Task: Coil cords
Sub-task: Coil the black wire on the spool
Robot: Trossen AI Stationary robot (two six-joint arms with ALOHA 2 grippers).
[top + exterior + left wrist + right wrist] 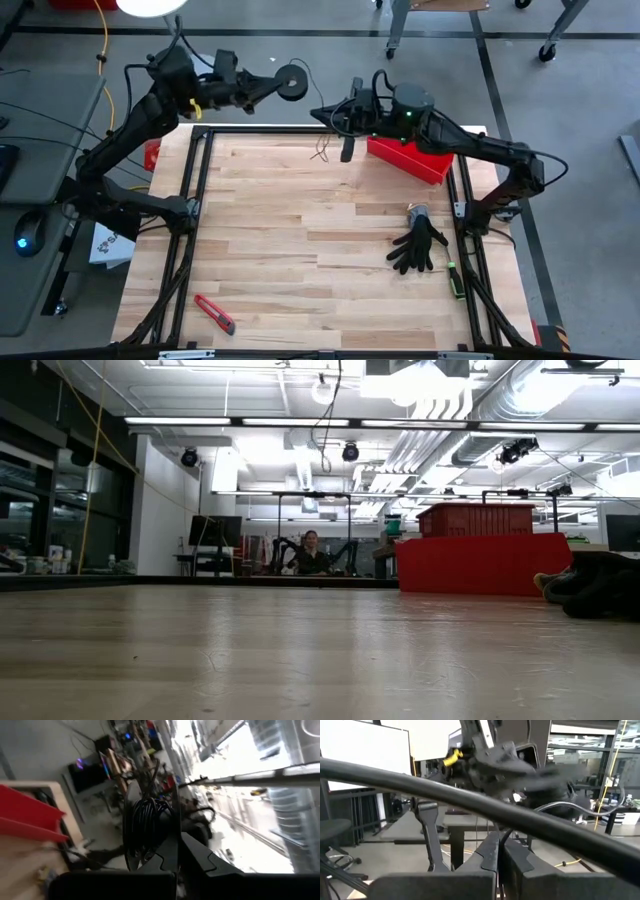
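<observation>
We saw the left gripper [283,84] beyond the table's [300,250] far edge, jaws clamped on the black spool [293,81]; the right gripper [322,113] nearby had jaws together, the thin cord [322,150] dangling there

Left pincer [270,84] gripping black spool [293,81] past table edge, thin cord [322,150] seemingly trailing below right pincer [322,112]
</observation>
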